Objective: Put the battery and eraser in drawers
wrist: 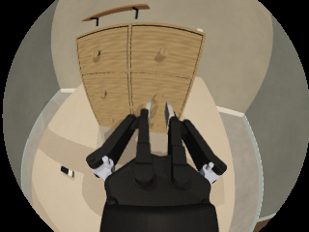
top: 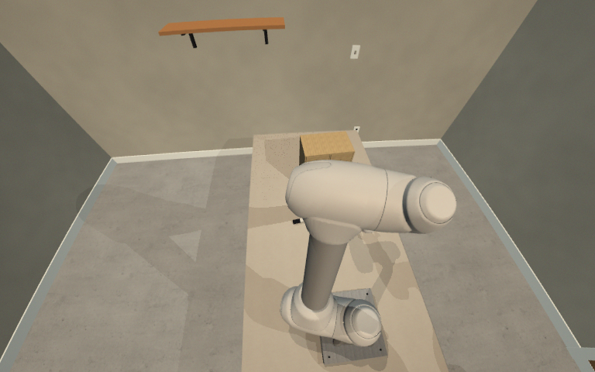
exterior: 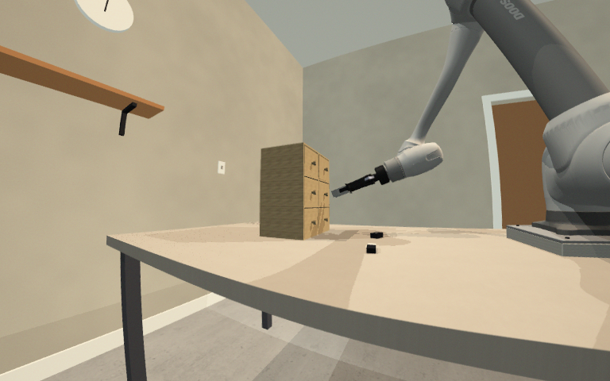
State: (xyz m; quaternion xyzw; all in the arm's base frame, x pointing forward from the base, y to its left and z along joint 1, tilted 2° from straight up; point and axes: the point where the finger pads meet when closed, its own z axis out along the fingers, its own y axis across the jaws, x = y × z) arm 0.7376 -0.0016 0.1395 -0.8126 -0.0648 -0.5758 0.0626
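Observation:
The wooden chest (top: 326, 142) (exterior: 281, 190) (wrist: 105, 63) stands upright with all visible drawers flush. My gripper (exterior: 336, 193) (wrist: 158, 105) is partly open and empty, tilted down, a little in front of the chest. In the wrist view its fingertips lie just below the knob of the right middle drawer (exterior: 322, 185) (wrist: 179, 88), roughly either side of it. The right top drawer (exterior: 322, 161) (wrist: 181, 50) is above. A black-and-white block (top: 297, 222) (exterior: 371, 248) (wrist: 68, 171), apparently the eraser, lies on the table. I cannot make out the AA battery.
A second small black object (exterior: 376, 235) lies on the table (exterior: 441, 282) beyond the block in the exterior view; I cannot tell what it is. A wall shelf (top: 227, 24) (exterior: 63, 75) (wrist: 116, 12) hangs above. The arm hides much of the table in the top view.

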